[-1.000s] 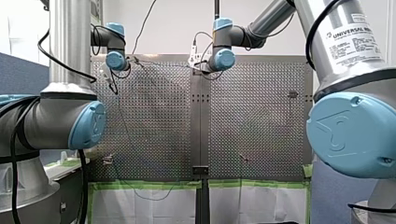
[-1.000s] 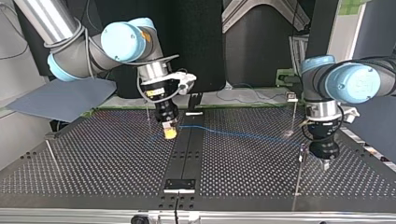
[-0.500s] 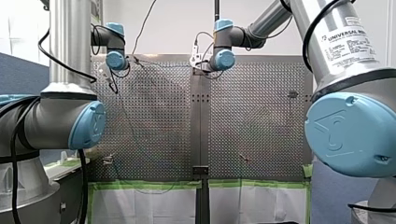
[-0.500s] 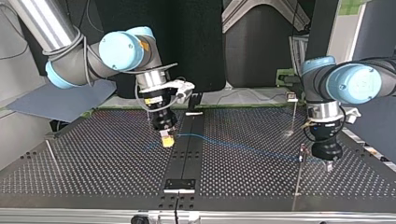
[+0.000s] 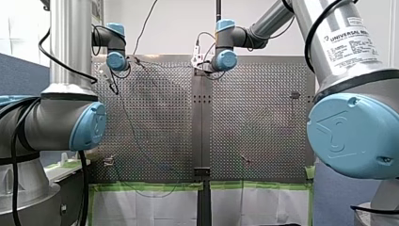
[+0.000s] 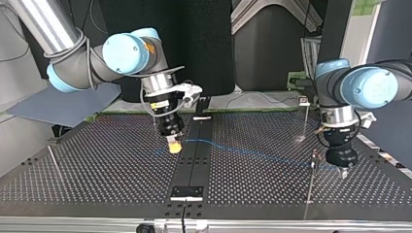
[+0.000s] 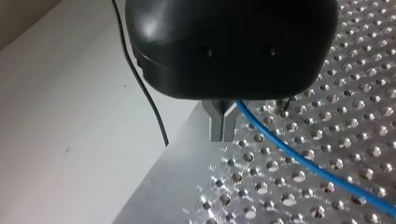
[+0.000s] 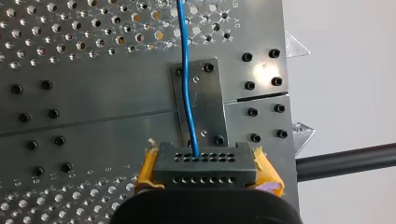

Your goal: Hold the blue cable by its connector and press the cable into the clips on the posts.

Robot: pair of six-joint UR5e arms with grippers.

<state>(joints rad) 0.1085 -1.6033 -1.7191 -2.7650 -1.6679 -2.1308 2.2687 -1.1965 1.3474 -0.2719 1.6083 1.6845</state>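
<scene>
My right gripper (image 8: 205,161) is shut on the dark connector (image 8: 205,170), yellow pads (image 8: 268,175) on both its sides. From the connector the blue cable (image 8: 186,84) leads ahead over the perforated plate. In the top view my right gripper (image 6: 174,147) hangs low by the table's centre strip, and the cable (image 6: 252,153) sags across to my left gripper (image 6: 344,173) at the right. A thin post (image 6: 311,182) stands just beside that gripper. In the left wrist view my left gripper (image 7: 223,130) has its metal fingers together, with the cable (image 7: 299,161) coming out at their base.
Another post (image 6: 305,116) with a clip stands at the far right, one (image 6: 154,119) behind my right gripper, and one (image 6: 54,164) leans near the top view's left edge. A black wire (image 7: 144,93) hangs past the table's edge by my left gripper.
My right gripper has shifted slightly toward the top view's near left with the connector. My left gripper has sunk a little beside the post, and the cable sags lower.
</scene>
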